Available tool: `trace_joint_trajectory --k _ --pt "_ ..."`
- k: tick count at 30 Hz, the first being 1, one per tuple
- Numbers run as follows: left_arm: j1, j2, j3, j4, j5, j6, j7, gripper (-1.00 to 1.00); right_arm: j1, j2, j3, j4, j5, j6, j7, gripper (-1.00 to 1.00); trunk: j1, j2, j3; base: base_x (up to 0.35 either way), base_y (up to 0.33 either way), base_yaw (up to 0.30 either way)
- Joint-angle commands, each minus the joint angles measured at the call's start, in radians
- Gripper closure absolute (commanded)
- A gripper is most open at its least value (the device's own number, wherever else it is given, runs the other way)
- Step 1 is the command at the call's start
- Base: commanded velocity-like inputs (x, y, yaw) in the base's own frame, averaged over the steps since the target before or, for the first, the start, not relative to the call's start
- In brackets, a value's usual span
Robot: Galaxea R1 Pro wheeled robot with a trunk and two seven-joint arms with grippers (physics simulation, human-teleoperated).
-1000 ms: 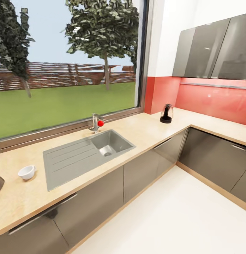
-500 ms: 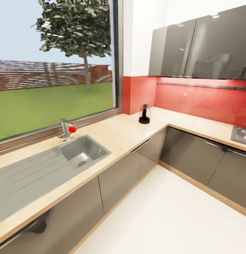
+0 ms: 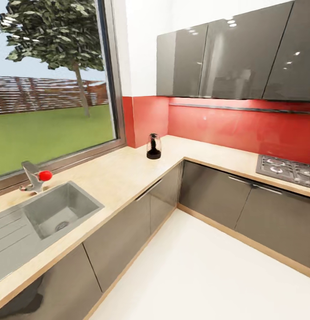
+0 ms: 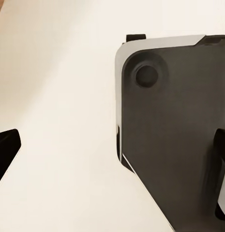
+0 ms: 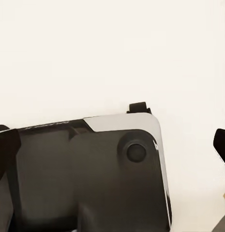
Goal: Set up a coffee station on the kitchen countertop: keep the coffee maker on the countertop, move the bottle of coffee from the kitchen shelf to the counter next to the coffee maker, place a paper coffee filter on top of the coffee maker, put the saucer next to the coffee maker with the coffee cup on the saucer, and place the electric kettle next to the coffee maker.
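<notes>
On the left of the head view, a grey sink [image 3: 52,213] is set into the light wood tabletop [image 3: 114,173], with a tap with a red knob [image 3: 35,178] behind it. A big window [image 3: 48,84] looks out on grass and a tree. Further right, in the corner by the red wall, stands the electric kettle [image 3: 153,146], a glass jug with a dark bottom. It is alone, far from the sink. Right of that, a stove top [image 3: 286,169] sits in the tabletop, under grey wall cupboards [image 3: 235,53].

The wrist views look down at the pale floor and the robot's dark base [image 4: 175,140]. In both, black finger tips sit far apart at the edges with nothing between them, so the left claw [image 4: 112,164] and the right claw [image 5: 112,150] seem wide open and empty.

What could go wrong? The robot is rolling near the cupboards, and I think its base could bump them if it turns too tight. The glass kettle could tip if grabbed badly.

The head view shows the kitchen. The wrist views show the floor and base instead.
</notes>
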Motion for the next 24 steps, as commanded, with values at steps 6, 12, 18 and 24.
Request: trace_joint_trajectory --k 6,12,18,24 --pt "-0.001 0.000 0.005 0.000 -0.007 0.001 0.003 -1.00 -0.001 0.000 -0.008 0.000 0.008 0.001 0.003 -1.00 0.001 -0.002 -0.002 0.272 -0.229 -0.300" --pt "-0.001 -0.001 0.005 -0.002 -0.006 0.001 0.003 -1.00 -0.001 0.000 -0.008 0.000 0.008 0.001 0.003 -1.00 0.001 -0.002 -0.002 0.272 -0.229 -0.300" --pt "-0.001 -0.001 0.005 -0.002 -0.005 0.001 0.003 -1.00 -0.001 0.000 -0.008 0.000 0.008 0.001 0.003 -1.00 0.001 -0.002 -0.002 0.271 -0.229 -0.300" --pt "-0.001 -0.001 0.005 -0.002 -0.005 0.001 0.003 -1.00 -0.001 -0.001 -0.010 -0.001 0.008 0.003 0.000 -1.00 0.001 -0.002 -0.002 0.272 -0.229 -0.300"
